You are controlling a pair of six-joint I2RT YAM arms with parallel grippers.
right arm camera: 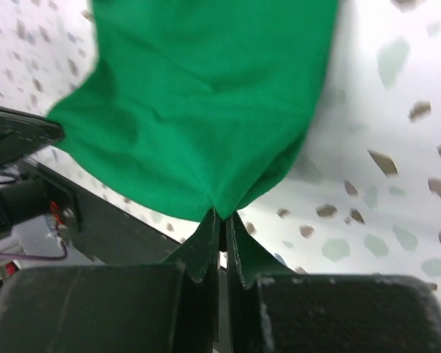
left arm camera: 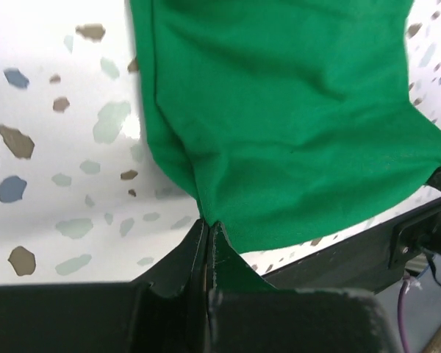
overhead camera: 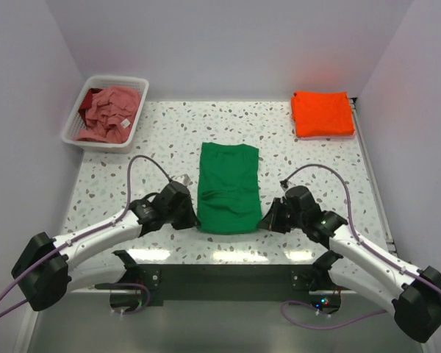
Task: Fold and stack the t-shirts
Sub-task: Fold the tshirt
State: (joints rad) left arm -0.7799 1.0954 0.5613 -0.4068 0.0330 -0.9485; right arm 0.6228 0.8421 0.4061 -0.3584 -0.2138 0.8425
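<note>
A: What sits off to the left of the left claw (overhead camera: 193,218)?
B: A white slatted plastic basket (overhead camera: 136,121), well beyond the claw at the far left corner. A crumpled dusty pink cotton t-shirt (overhead camera: 114,110) lies inside it.
A: And the left claw itself?
B: Its jaws are pressed together on the near left corner of the bright green cotton t-shirt (overhead camera: 228,187). The shirt stretches away from the claw as a long rectangle, lying on the white speckled table (overhead camera: 162,140).
A: The right claw (overhead camera: 267,219)?
B: Closed tight as well, pinching the near right corner of the same shirt. The near hem runs between the two claws.
A: Anything past the right claw?
B: A bright orange cotton t-shirt (overhead camera: 322,112), folded square, well apart from the claw at the far right corner.
</note>
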